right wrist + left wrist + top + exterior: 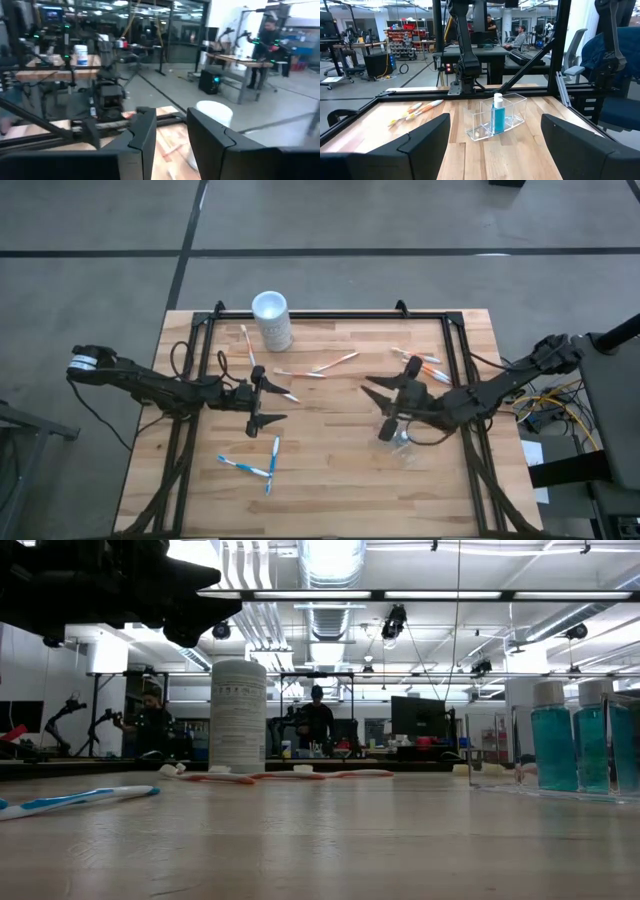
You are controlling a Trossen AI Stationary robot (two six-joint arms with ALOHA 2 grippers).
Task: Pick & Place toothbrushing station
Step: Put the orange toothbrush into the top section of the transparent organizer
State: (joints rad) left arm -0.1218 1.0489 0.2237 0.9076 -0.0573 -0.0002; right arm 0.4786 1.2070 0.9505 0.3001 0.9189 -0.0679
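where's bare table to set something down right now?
Free: the near right corner of the wooden table, past the clear plastic holder, and the near left edge beside the blue-and-white toothbrushes. Crowded: the far strip, with the white cup and orange-and-white toothbrushes.

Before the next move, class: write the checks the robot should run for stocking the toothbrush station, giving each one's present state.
1. Left pincer open and empty: ok.
2. Right pincer holding nothing: ok.
3. Clear plastic holder upright on the table: ok.
4. Blue-and-white toothbrushes lying clear of both arms: ok.
5. Orange-and-white toothbrushes put away: not ok, they lie loose on the table.
6. Tiny caps located: cannot tell.
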